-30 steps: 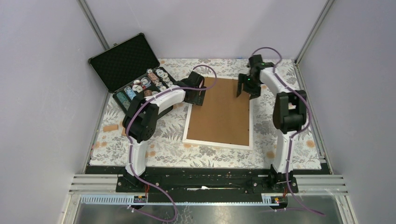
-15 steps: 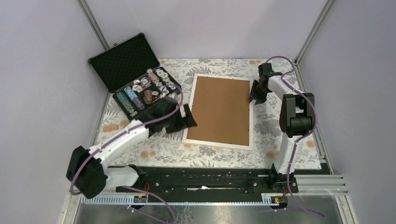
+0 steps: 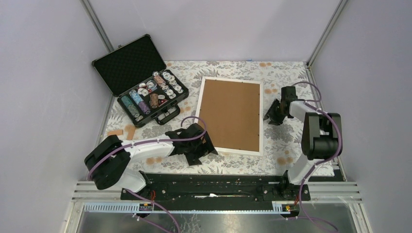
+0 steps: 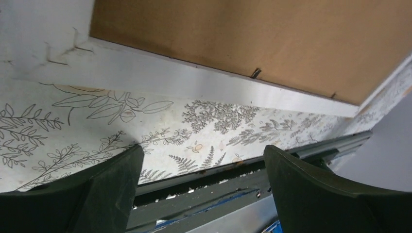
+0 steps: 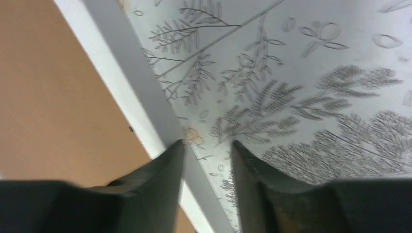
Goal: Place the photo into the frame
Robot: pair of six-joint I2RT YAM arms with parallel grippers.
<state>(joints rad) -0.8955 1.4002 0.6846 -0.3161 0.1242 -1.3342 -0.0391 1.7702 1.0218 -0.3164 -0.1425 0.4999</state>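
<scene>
Wrist views alone show left gripper (image 4: 202, 151) wide, right gripper (image 5: 207, 144) about half open, both empty.

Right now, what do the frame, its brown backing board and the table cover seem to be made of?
The frame: smooth white, slightly glossy rim; painted wood or plastic, the look leaves it open. The backing board: matte brown, even and grainless, likely hardboard; small metal tabs sit at its edge. The table cover: thin sheet printed with grey leaves and flowers, maybe vinyl or cloth.
</scene>
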